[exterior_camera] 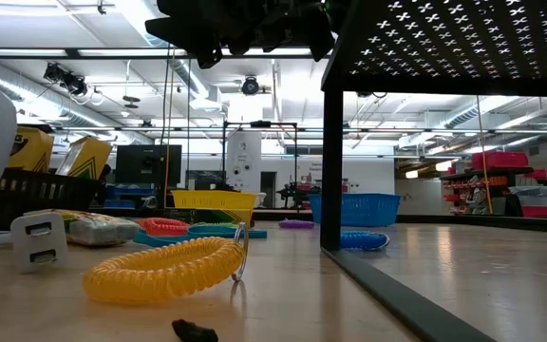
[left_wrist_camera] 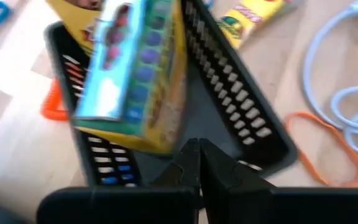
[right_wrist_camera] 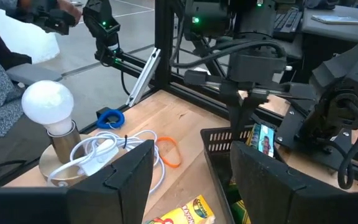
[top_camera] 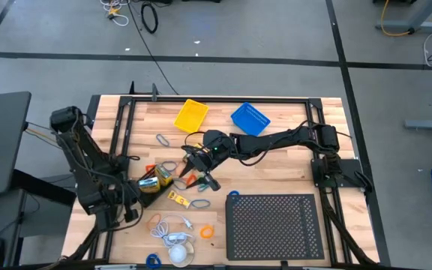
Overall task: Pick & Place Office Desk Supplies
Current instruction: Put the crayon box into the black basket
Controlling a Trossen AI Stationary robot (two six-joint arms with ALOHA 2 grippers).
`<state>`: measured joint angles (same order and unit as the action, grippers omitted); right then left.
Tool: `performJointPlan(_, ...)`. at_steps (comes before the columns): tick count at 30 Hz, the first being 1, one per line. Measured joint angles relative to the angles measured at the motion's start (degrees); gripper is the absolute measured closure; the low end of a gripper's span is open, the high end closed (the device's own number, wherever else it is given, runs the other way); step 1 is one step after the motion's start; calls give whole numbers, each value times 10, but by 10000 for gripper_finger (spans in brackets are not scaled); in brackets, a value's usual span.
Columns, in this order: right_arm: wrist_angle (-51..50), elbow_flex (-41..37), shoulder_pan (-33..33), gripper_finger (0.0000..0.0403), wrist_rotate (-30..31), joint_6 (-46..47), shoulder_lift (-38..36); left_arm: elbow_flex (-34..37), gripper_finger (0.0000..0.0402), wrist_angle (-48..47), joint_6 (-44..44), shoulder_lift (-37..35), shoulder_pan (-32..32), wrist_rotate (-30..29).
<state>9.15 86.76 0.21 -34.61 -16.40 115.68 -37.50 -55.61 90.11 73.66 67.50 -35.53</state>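
Left gripper point(left_wrist_camera: 197, 163) sits at the near-left of the table, fingers pressed together with nothing visibly between them; in its wrist view the tips meet just over the rim of a small black slotted basket point(left_wrist_camera: 244, 106). A crayon box point(left_wrist_camera: 138, 68) stands tilted in that basket, leaning away from the tips, its long axis running up and away from them; a second crayon box point(left_wrist_camera: 253, 15) lies flat on the wood beyond the basket, an orange band point(left_wrist_camera: 325, 146) beside it. In the high view the basket with its box point(top_camera: 156, 180) is close against the left arm, the flat box point(top_camera: 178, 198) just past it toward the table's middle. Right gripper point(top_camera: 201, 171) reaches in from the right side, fingers spread wide and empty, hovering near the loose bands and clips by the basket; its wrist view looks past the flat box point(right_wrist_camera: 185, 214) to a lamp with a white bulb point(right_wrist_camera: 48, 102). Judgement: the flat box lies between the two arms, closer to the right; the spread right gripper looks readier to take a loose piece. Large black perforated tray point(top_camera: 276, 225) holds nothing visible
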Motion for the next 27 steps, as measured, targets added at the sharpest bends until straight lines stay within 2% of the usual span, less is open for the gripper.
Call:
performJointPlan(6, 0, 0, 0, 206, 0, 0, 0, 0, 401, -25, 9, 0, -27, -2)
performJointPlan(14, -1, 0, 0, 228, 0, 0, 0, 0, 401, -47, 5, 1, -47, 54)
performJointPlan(19, -1, 0, 0, 229, 0, -3, 0, 0, 401, -46, 3, 16, -49, 58)
performJointPlan(27, 0, 0, 0, 229, 0, -4, 0, 0, 401, 15, -28, 41, -49, 47)
